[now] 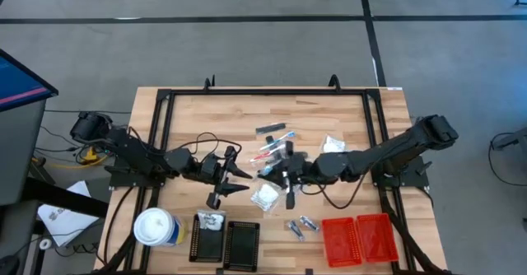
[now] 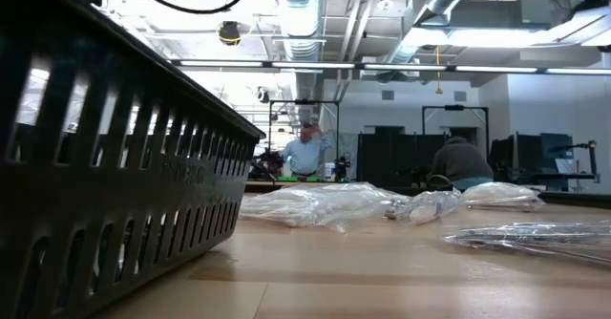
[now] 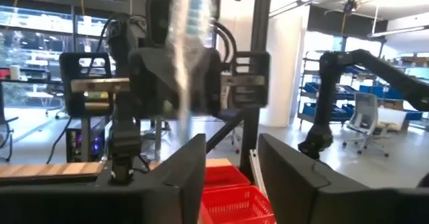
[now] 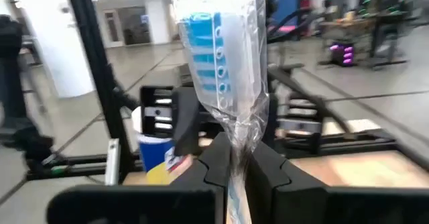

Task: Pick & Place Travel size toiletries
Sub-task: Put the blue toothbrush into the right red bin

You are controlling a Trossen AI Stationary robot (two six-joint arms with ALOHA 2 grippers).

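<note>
A blue stick in a clear wrapper [image 4: 224, 56] stands upright above the table's middle, with my right gripper [image 4: 234, 150] shut on it. My left gripper [image 3: 231, 163] faces it from the table's left side, open, with nothing between its fingers. The wrapped stick [image 3: 188, 23] shows blurred beyond those fingers. In the high view the two grippers [image 1: 239, 176] [image 1: 282, 176] stand close together. Other toiletries lie flat on the wood: thin sticks [image 1: 276, 143], a dark bar [image 1: 270, 128], white packets [image 1: 265, 195] [image 1: 333, 144] and silvery sachets [image 1: 300, 226]. My right gripper pinches the clear wrapper between its two fingers, which lie level and across the stick. The wrapped stick stands upright in the fingers, lifted clear of the table. A long thin part of the wrapped stick reaches below the hold.
Two black ribbed trays [image 1: 226, 242] stand at the near edge left of middle, one holding a white packet [image 1: 212, 220]. Two red trays [image 1: 358, 238] stand at the near right. A white-topped canister [image 1: 156, 228] is at the near left. A black frame [image 1: 272, 92] borders the table.
</note>
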